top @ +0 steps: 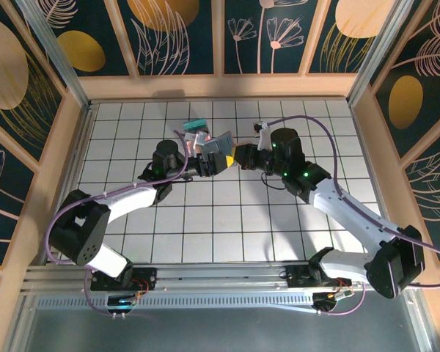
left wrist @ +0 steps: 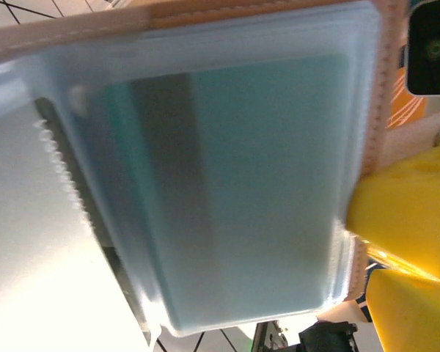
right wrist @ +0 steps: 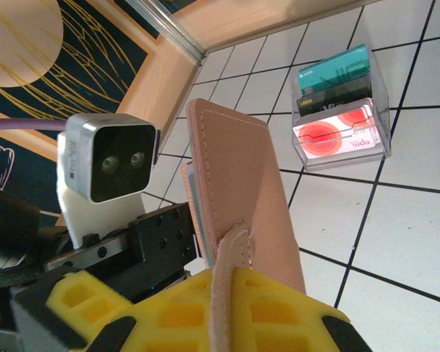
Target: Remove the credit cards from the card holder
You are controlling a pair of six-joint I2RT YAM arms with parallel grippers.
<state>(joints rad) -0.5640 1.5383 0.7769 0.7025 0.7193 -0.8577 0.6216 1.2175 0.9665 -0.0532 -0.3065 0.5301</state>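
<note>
My right gripper clamps the card holder; my left gripper, its opening unclear to me, must next pinch the sleeved teal card.

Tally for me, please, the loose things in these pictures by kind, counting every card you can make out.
card holder: 1
clear box: 1
cards standing in the box: 3 (teal card, dark card, red and white card)
sleeved card inside the holder: 1
Total: 6
</note>
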